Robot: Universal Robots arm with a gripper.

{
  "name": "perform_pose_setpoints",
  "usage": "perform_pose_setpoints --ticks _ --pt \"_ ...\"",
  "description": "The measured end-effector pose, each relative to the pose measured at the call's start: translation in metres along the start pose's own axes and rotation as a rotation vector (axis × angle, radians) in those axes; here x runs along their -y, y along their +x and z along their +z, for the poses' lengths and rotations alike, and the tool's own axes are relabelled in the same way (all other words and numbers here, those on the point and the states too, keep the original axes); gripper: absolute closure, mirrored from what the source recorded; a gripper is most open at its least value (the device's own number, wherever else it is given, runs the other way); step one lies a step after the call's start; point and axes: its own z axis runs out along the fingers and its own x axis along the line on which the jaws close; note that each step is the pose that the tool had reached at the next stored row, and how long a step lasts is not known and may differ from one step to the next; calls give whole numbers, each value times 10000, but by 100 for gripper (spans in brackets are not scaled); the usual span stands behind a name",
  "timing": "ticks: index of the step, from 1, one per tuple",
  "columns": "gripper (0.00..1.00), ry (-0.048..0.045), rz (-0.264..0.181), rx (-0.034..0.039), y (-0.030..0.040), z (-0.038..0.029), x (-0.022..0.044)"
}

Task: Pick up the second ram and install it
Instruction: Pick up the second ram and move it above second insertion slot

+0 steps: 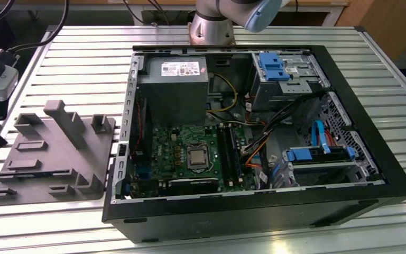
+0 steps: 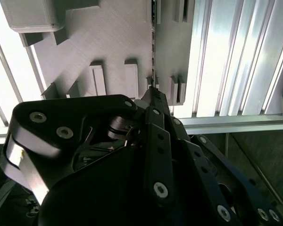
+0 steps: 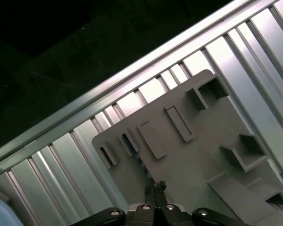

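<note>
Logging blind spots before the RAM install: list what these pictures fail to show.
Second ram: maybe the blue sliver in the grey tray, first wrist view; too small to confirm.
Motherboard slots, exterior view: too small to tell if filled.
Gripper, second wrist view: its body hides much of the tray.

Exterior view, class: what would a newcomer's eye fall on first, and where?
The open black computer case dominates the slatted table, its green circuit board bare inside. On the exterior view's left lies a grey plastic tray. In the first wrist view the end effector hangs above that tray.
</note>
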Motion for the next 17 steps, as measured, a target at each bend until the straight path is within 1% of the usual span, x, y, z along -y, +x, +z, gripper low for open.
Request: perform_pose_setpoints --ticks 4,7,11,17 --pt "89 59 -49 -88 0 4 0" --pt "89 67 -94 -99 0 6 0" --pt "89 81 -303 -104 -2 18 1" --pt "89 126 -572 -156 -2 33 1"
